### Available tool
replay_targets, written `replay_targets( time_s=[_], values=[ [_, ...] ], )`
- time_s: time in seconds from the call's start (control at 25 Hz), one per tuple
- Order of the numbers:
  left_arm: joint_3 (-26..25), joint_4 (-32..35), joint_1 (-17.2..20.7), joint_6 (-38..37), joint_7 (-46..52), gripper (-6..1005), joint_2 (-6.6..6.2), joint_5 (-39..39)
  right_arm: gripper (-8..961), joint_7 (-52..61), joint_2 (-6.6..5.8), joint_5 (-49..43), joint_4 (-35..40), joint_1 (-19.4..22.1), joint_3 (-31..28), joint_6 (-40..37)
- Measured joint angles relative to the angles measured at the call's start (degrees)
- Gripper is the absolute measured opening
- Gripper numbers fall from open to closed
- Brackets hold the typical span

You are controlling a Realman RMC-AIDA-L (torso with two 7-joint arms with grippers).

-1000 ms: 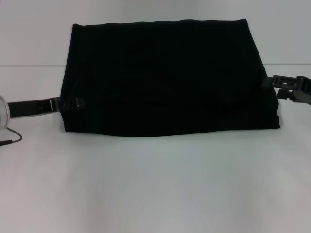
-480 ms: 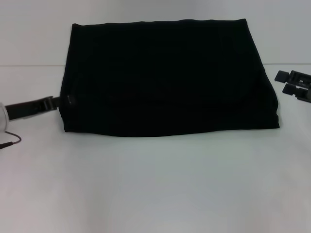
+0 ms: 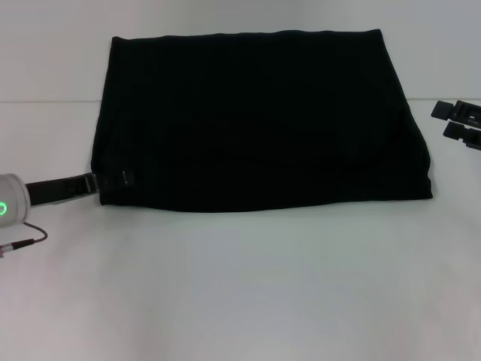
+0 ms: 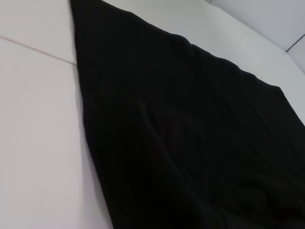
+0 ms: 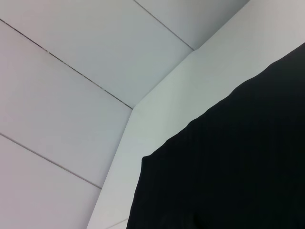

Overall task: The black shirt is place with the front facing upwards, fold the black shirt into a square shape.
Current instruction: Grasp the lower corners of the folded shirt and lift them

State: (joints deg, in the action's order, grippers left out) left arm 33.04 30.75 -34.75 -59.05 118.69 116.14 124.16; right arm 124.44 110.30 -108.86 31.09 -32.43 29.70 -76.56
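One black shirt (image 3: pixel 255 120), folded, on one desk (image 3: pixel 240 286). Two end effectors in head view: left end effector (image 3: pixel 113 180) at the shirt's near left corner, right end effector (image 3: pixel 458 122) off the right edge. One thin cable (image 3: pixel 22 242) by the left arm.

The shirt (image 3: pixel 255 120) is plain black with no pattern showing, the table (image 3: pixel 240 286) under it is plain white, both grippers, left (image 3: pixel 105 180) and right (image 3: pixel 457 122), are black, and the left arm's silver wrist (image 3: pixel 11 207) shows a green light.
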Motion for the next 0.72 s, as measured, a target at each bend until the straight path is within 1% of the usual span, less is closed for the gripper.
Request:
replay_targets(
  time_s=[0.2,0.4,0.52,0.72],
  values=[
    [2.2,0.0,-0.3,-0.1,0.1,734,0.34,0.0,744,0.2,0.0,0.0,0.0,0.0,-0.2,0.0],
    [2.7,0.3,-0.3,0.6,0.2,712,0.68,0.1,744,0.3,-0.07,0.0,0.0,0.2,-0.2,0.0],
    [2.8,0.4,-0.2,0.6,0.3,497,0.72,0.1,744,0.3,-0.31,-0.2,0.0,0.2,0.1,0.0],
    [2.8,0.5,-0.1,0.6,0.3,400,0.88,0.0,744,0.3,-0.56,-0.3,0.0,0.3,0.4,-0.2]
  ],
)
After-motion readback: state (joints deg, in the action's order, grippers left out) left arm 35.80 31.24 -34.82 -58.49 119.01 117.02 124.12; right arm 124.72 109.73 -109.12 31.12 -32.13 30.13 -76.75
